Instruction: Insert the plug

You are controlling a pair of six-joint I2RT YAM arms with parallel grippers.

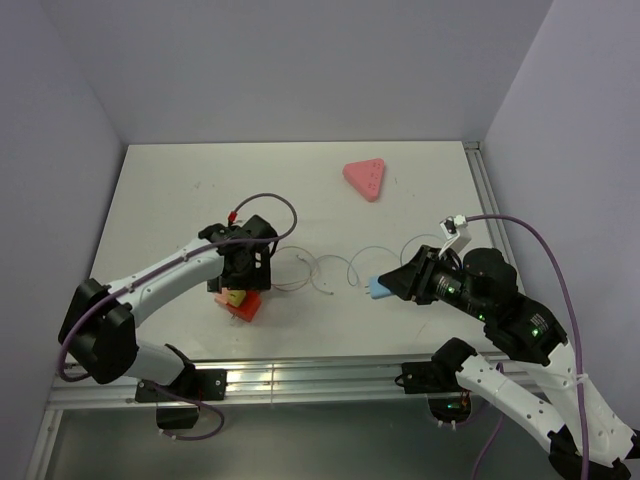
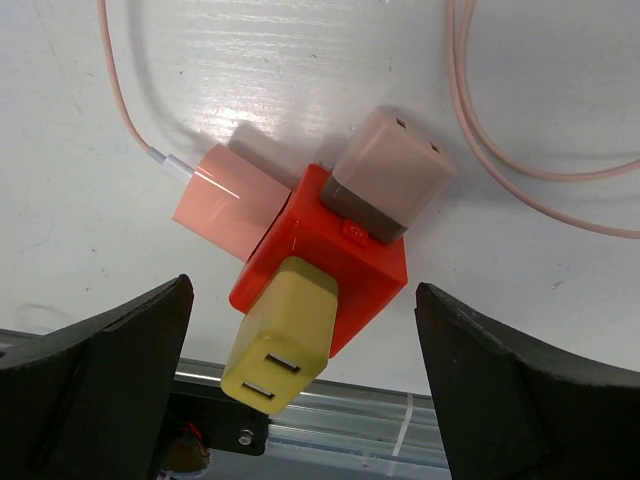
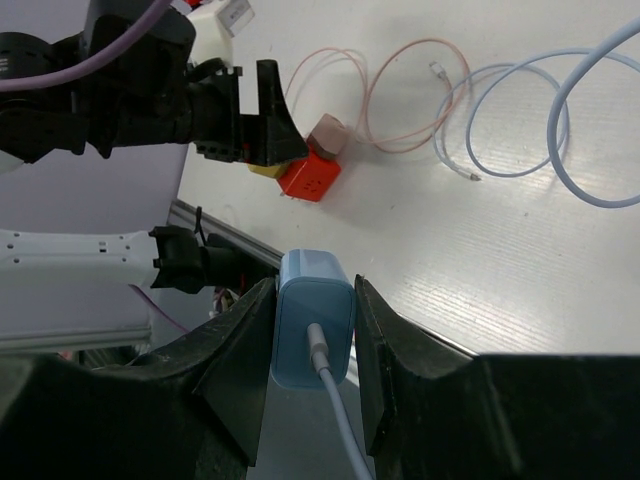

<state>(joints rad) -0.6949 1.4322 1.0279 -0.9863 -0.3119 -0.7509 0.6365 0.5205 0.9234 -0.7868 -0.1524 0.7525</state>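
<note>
The plug (image 3: 315, 310) is a small light-blue box with a pale cable leaving its back. My right gripper (image 3: 316, 300) is shut on it and holds it above the table's near edge. In the top view the plug (image 1: 380, 289) points left from the right gripper (image 1: 388, 288). An orange-red block (image 2: 340, 270) lies on the table with a yellow plug (image 2: 280, 335), a tan one (image 2: 390, 170) and a pink one (image 2: 225, 200) stuck in it. My left gripper (image 2: 302, 300) stands open over this block (image 1: 245, 307), one finger on either side, not touching it.
A pink triangular socket strip (image 1: 364, 179) lies at the far right of the table. Thin pink cable loops (image 3: 400, 100) and pale blue cable loops (image 3: 540, 130) lie between the arms. A metal rail (image 1: 300, 378) runs along the near edge.
</note>
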